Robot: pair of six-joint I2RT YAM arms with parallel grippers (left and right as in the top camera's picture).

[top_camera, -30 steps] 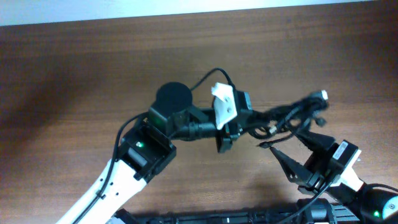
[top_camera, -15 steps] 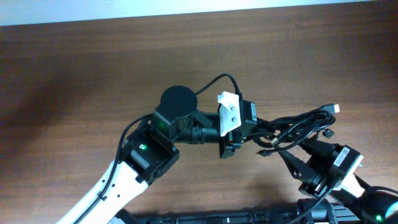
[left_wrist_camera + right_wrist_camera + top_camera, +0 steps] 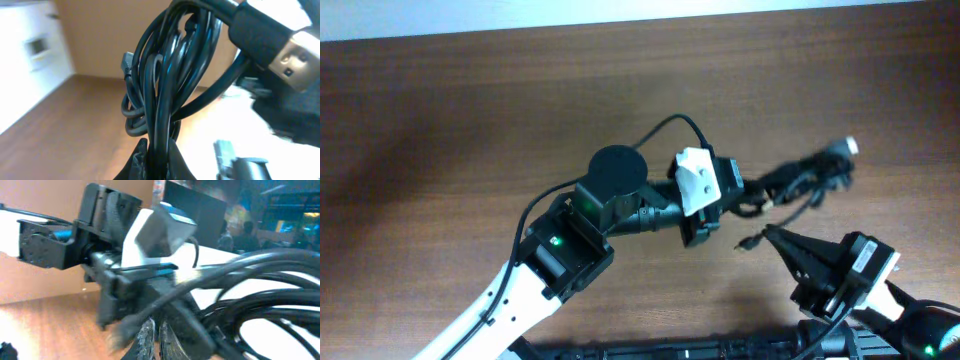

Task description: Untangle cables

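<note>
The cables (image 3: 805,178) are a bundle of thin black cords hanging in the air, and my left gripper (image 3: 728,196) is shut on one end. In the left wrist view the cords (image 3: 165,85) rise in loops out of the left gripper (image 3: 159,152). A silver-tipped plug (image 3: 295,57) sticks out at the top right and a small plug (image 3: 127,65) on the left. My right gripper (image 3: 772,235) sits just below the bundle with its jaws together. Beside its tip dangles a small plug (image 3: 748,243). In the right wrist view its fingers (image 3: 148,335) meet in front of the blurred cords (image 3: 260,295).
The brown wooden table (image 3: 470,110) lies under both arms. The left arm's black and white body (image 3: 555,255) crosses the lower left. A thicker black wire (image 3: 670,125) arcs over the left wrist. The right arm's base (image 3: 880,290) sits at the lower right edge.
The right gripper went from open around the bundle's lower cords to shut. The left gripper kept hold of the bundle, and the right tip now sits below it.
</note>
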